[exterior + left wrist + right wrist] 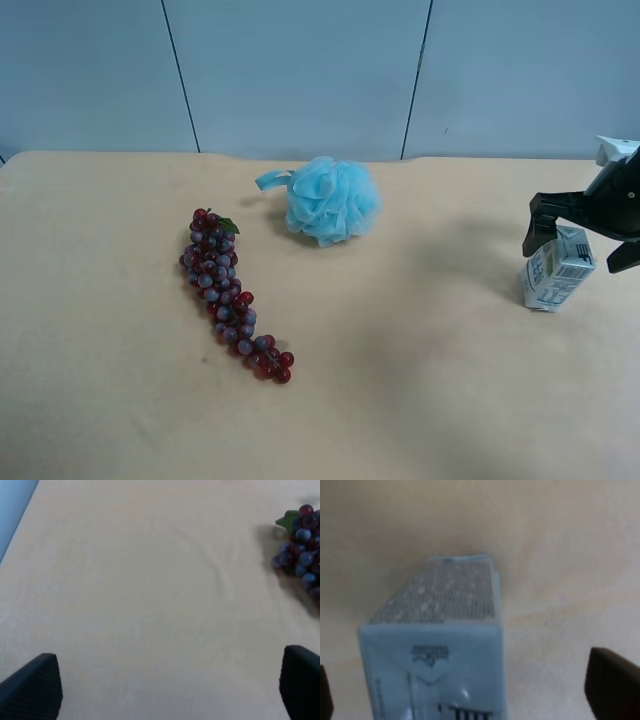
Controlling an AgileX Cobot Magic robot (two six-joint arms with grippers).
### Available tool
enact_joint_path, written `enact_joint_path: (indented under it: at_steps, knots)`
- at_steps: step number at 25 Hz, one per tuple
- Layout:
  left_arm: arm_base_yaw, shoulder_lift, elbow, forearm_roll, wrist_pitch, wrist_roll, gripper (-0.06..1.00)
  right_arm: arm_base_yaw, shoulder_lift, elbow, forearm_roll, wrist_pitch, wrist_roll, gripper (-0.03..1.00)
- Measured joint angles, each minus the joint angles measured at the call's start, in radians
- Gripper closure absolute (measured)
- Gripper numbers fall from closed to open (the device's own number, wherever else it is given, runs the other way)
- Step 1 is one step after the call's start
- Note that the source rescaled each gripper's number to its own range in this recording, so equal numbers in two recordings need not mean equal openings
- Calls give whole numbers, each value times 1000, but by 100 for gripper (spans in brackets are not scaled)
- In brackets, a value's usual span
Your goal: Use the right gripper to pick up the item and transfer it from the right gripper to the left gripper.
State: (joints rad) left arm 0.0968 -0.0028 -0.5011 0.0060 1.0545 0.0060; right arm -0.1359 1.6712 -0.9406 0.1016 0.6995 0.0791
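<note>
1. Over at the exterior high view's right edge, a small blue-and-white carton (556, 272) stood on the table (420, 380)
2. The right pincer (577, 250) hung around it, spread, with one black finger on each side; in the right wrist view neither finger pressed the carton
3. The left pincer (170, 685) was spread wide too, holding nothing, over bare table with a bunch of dark grapes (228, 295) near it
4. A blue bath puff (332, 200) lay toward the middle of the table, near the grapes but not touching them, and well apart from the carton
</note>
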Motion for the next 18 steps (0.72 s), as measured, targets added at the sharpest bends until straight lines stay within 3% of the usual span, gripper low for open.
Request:
enact_joint_path:
  at_steps: [18]
  knots:
    - [0, 0, 0, 0, 0, 0, 5, 0, 46, 0, 16, -50, -7, -3]
